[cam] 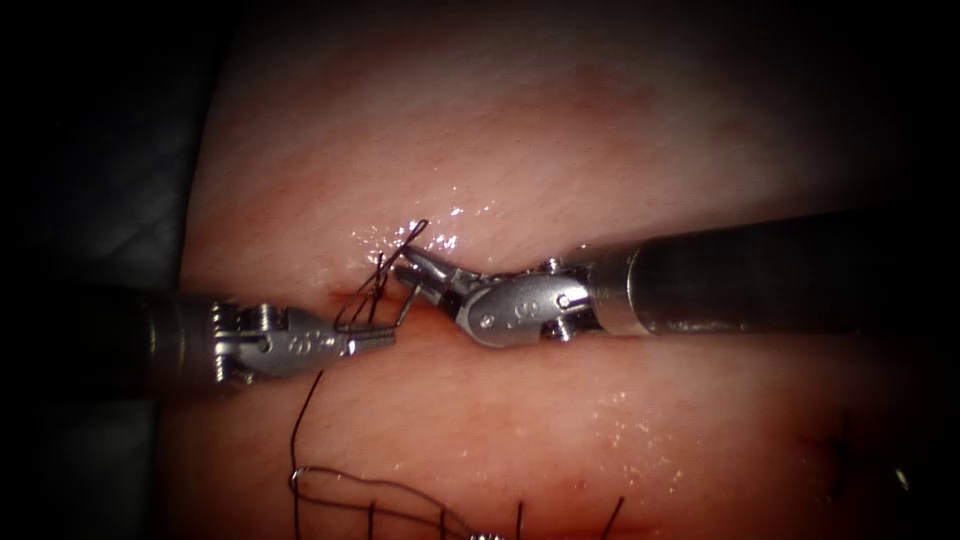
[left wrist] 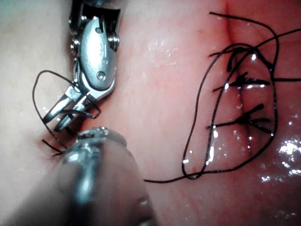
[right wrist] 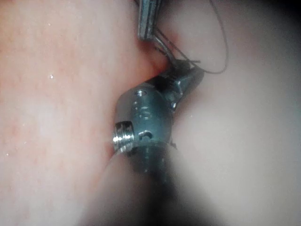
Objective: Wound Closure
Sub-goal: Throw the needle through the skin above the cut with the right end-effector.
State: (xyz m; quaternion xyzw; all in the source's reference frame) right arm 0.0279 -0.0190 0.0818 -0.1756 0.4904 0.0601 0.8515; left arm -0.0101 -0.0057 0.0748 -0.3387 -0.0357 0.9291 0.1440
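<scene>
tissue (cam: 620,150) wet, glistening beside cut (cam: 345,293)

Right tool (right wrist: 181,77) pressed against pink tissue (right wrist: 61,94), tip amid dark thread (right wrist: 221,52) loops; left tool (right wrist: 148,19) just beside, tips near each other at the cut.

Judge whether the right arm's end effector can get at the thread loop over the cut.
Probably yes: the right end effector sits open beside the thread loop; nothing lies between.
</scene>
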